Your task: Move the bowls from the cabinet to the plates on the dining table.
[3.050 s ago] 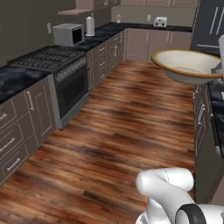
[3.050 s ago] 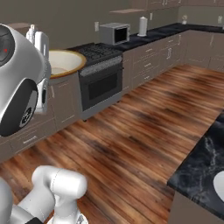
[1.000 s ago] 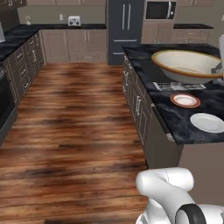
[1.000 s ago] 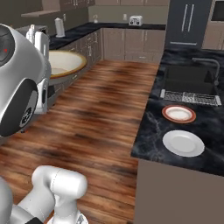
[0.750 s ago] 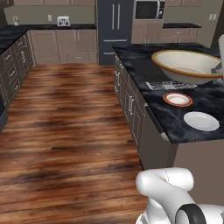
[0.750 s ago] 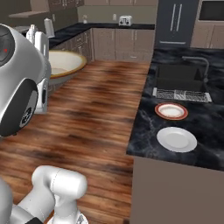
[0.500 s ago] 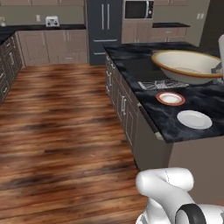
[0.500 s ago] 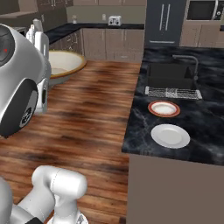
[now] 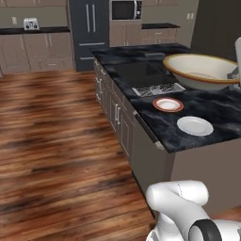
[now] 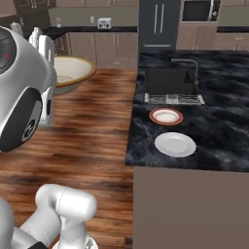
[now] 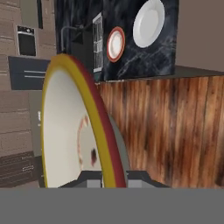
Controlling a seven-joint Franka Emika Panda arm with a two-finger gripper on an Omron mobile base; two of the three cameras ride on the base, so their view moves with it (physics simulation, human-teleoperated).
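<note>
The gripper [image 11: 114, 181] was clamped on the rim of the cream bowl [image 9: 201, 70], jaws nearly shut, carrying it in the air; in the left base view the bowl sat at 2 o'clock; on the dining table [image 10: 219, 131] lay the orange-red plate [image 10: 166, 116] and, just beside it at 5 o'clock, the white plate [image 10: 174, 144]; both were bare.

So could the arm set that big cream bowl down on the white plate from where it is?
Probably not: the round white plate lies bare near the black marble counter's edge, but still out of the arm's reach.
</note>
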